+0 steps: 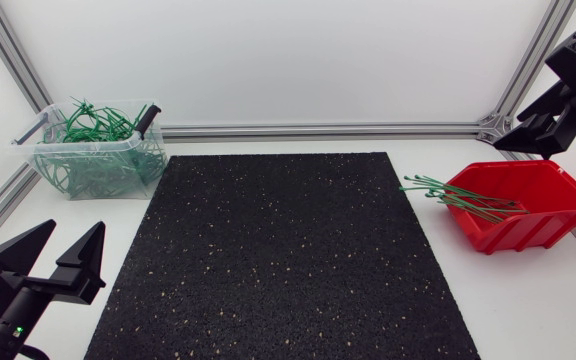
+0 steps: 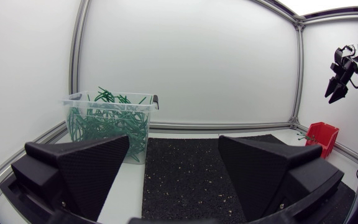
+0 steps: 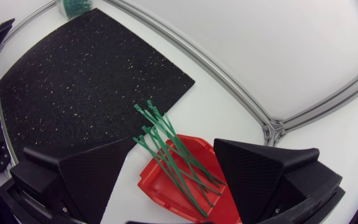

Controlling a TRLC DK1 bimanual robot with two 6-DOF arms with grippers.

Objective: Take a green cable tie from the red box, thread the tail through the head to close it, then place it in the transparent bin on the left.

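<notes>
Ties: I see thin straight green cable ties (image 1: 463, 198) bundled in the red box (image 1: 543, 222), ends poking over its rim toward the black mat (image 1: 278, 260) | right tool (image 3: 173, 143) spread above box | left tool (image 1: 73, 232) spread, empty, near transparent bin (image 1: 53, 180) of tangled green loops (image 1: 93, 125)

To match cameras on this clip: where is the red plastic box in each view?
Head view: red plastic box at the table's right side, just off the black speckled rubber mat.
Left wrist view: the box far ahead of the left tool, past the mat's far corner.
Right wrist view: the box below the right tool, seen between its open fingers.
Shared landmark: the mat beside it.
</notes>
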